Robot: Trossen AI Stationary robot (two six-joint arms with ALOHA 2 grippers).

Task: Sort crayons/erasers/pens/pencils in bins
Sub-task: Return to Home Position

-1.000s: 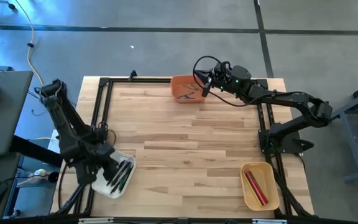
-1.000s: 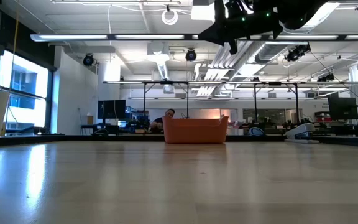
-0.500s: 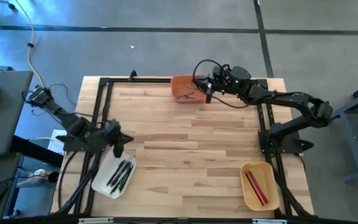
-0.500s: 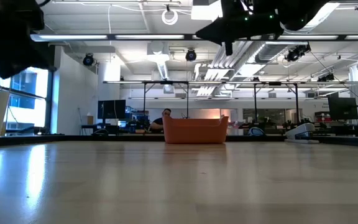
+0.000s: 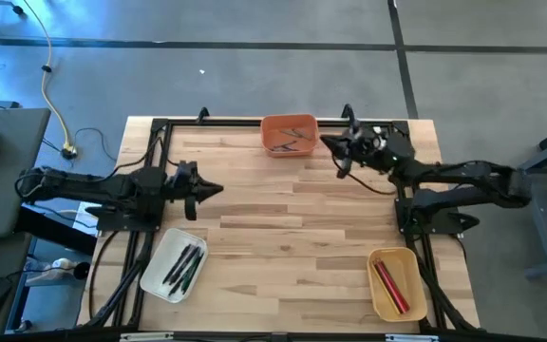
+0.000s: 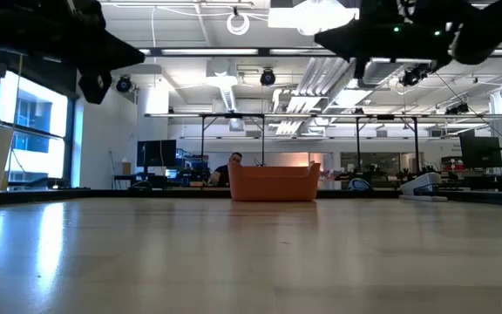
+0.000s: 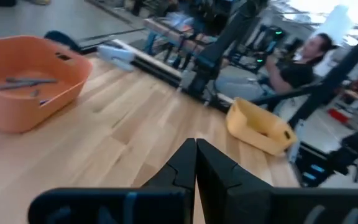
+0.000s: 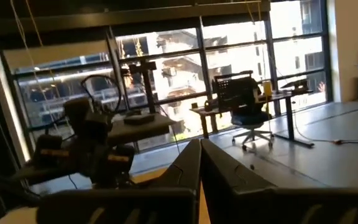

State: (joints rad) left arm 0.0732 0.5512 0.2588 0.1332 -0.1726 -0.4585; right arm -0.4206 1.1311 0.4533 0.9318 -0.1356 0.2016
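Homing, we reckon: left jaws and right jaws both closed, empty. Crayons (image 5: 291, 142) in orange bin (image 5: 288, 120) beside right jaws, pens (image 5: 183, 266) in white bin (image 5: 157, 278) near left jaws; next we park arms

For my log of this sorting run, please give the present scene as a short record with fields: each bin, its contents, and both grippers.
orange bin: middle of one table edge; grey sticks inside
white bin: corner on the left arm's side; black and green pens inside
tan-yellow bin: corner on the right arm's side; red sticks inside
left gripper: shut, empty, raised over the table's left part
right gripper: shut, empty, raised beside the orange bin
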